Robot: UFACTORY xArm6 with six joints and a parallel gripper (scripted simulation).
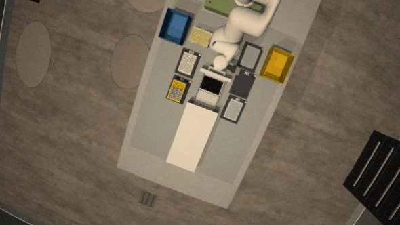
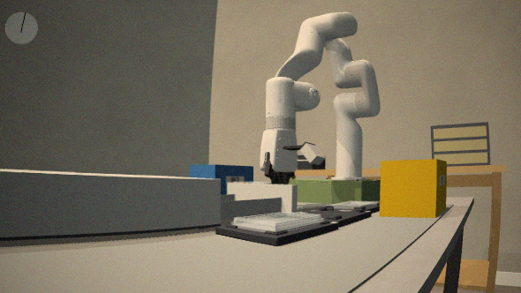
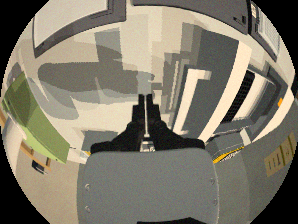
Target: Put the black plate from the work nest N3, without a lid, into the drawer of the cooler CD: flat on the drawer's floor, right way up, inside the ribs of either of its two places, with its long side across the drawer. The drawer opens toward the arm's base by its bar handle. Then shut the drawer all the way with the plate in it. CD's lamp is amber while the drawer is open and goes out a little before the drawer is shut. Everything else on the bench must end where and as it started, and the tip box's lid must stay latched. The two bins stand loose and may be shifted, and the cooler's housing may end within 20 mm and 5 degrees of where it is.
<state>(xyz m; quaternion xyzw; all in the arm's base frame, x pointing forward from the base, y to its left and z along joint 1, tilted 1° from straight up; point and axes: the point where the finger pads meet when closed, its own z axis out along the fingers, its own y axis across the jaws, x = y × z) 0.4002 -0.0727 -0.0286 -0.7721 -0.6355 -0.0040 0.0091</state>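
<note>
The cream cooler CD (image 1: 192, 135) lies along the bench with its drawer (image 1: 209, 92) pulled out toward the arm's base. The black plate (image 1: 211, 85) lies flat in the drawer's place nearest the front panel, its long side across the drawer. The drawer's front panel with the bar handle (image 1: 215, 72) also shows in the side view (image 2: 262, 194). My gripper (image 2: 278, 176) is shut and empty, pointing down just on the base side of that front panel. In the wrist view the closed fingers stand left of the cream drawer front (image 3: 200, 96). The arm's wrist (image 1: 220, 62) hides the fingers from above.
A dark empty nest (image 1: 242, 85) is right of the drawer, with a white plate's nest (image 1: 233, 110) and a grey lidded plate (image 1: 249, 57) near it. Left are a white plate (image 1: 187, 63), a yellow tip box (image 1: 177, 90) and a tip rack (image 1: 201, 36). A blue bin (image 1: 175, 26) and a yellow bin (image 1: 277, 65) flank the arm.
</note>
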